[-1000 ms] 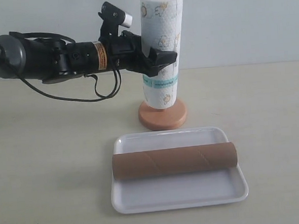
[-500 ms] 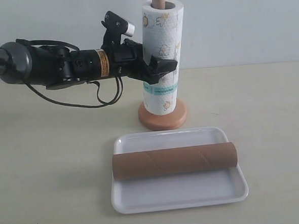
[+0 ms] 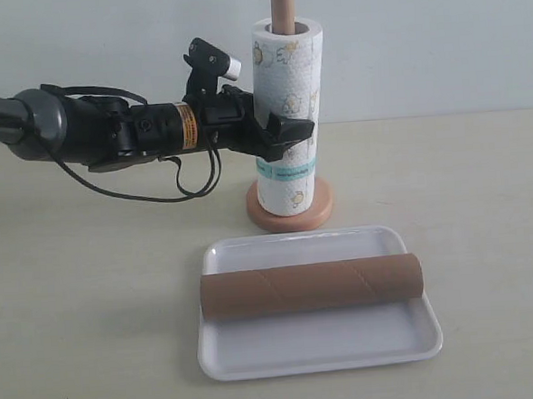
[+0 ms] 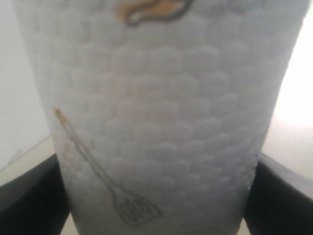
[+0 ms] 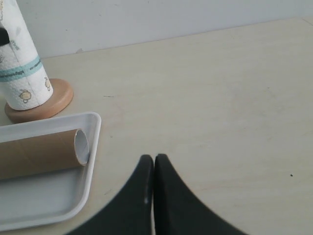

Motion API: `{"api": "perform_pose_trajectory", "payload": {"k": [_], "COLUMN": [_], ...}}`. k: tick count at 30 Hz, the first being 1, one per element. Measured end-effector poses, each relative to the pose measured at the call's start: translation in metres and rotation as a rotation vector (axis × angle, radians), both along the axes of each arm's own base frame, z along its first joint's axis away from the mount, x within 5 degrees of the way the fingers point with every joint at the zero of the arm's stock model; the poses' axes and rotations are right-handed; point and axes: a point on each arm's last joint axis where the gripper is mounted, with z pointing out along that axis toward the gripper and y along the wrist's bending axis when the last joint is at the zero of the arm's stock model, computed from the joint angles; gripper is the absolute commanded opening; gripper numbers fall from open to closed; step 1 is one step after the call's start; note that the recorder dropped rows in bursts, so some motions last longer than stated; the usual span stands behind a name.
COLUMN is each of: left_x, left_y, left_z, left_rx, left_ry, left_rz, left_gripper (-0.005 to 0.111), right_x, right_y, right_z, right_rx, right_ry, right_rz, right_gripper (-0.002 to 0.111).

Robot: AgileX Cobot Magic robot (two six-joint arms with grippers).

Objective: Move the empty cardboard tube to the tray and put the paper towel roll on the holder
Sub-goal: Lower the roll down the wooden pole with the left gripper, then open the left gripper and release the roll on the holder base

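Note:
The white paper towel roll point(image 3: 288, 72) point(image 4: 156, 112) point(image 5: 19, 63) stands threaded on the holder, whose pole point(image 3: 282, 4) sticks out above it. Its lower end reaches the round wooden base point(image 3: 291, 214) point(image 5: 51, 103). My left gripper point(image 3: 284, 124) point(image 4: 156, 205) is shut on the roll's middle, one black finger point(image 4: 29, 196) on each side. The brown cardboard tube point(image 3: 311, 285) point(image 5: 39, 154) lies lengthwise in the white tray point(image 3: 321, 348) point(image 5: 44, 196). My right gripper point(image 5: 154, 161) is shut and empty over the bare table beside the tray, and it is out of the exterior view.
The left arm point(image 3: 99, 133) with its hanging cable point(image 3: 157, 193) reaches in from the left above the beige table point(image 3: 91, 292). A pale wall stands behind the holder. The tray sits just in front of the holder's base.
The left gripper has lowered with the paper towel roll, which slid down the pole until its lower end reached the base. More of the pole now shows above the roll.

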Motion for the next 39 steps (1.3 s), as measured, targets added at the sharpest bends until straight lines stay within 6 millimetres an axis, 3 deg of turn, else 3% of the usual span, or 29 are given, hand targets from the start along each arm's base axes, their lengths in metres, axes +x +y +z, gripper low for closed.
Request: {"api": "perform_pose_trajectory", "payload": {"k": [2,5,11,18,29,32,39], "left_x": [0.000,-0.001,-0.004,-0.011,-0.023,-0.027,-0.030], "left_y": [0.000,-0.001,-0.001,0.000,0.003,0.007,0.037], "left_z": [0.000,0.001,0.010,0.038,0.061,0.070,0.097], "left_rx": [-0.004,-0.014,-0.043,-0.049,0.012,0.040,-0.024], "left_ry": [-0.003,-0.008,0.011,-0.001,0.049,0.071,0.162], "left_rz": [-0.006,-0.018,-0.034,-0.060,-0.100,-0.109,-0.143], "left_gripper": [0.078,0.083,0.083,0.083,0.083,0.083,0.083], "right_x": [0.000,0.000,0.000,0.000,0.000,0.000,0.000], "right_y": [0.000,0.000,0.000,0.000,0.000,0.000,0.000], "right_z": [0.000,0.000,0.000,0.000,0.000,0.000,0.000], "right_rx": [0.000,0.000,0.000,0.000,0.000,0.000,0.000], "right_ry": [0.000,0.000,0.000,0.000,0.000,0.000,0.000], "right_rz": [0.000,0.000,0.000,0.000,0.000,0.000,0.000], "right_gripper": [0.000,0.000,0.000,0.000,0.000,0.000,0.000]}}
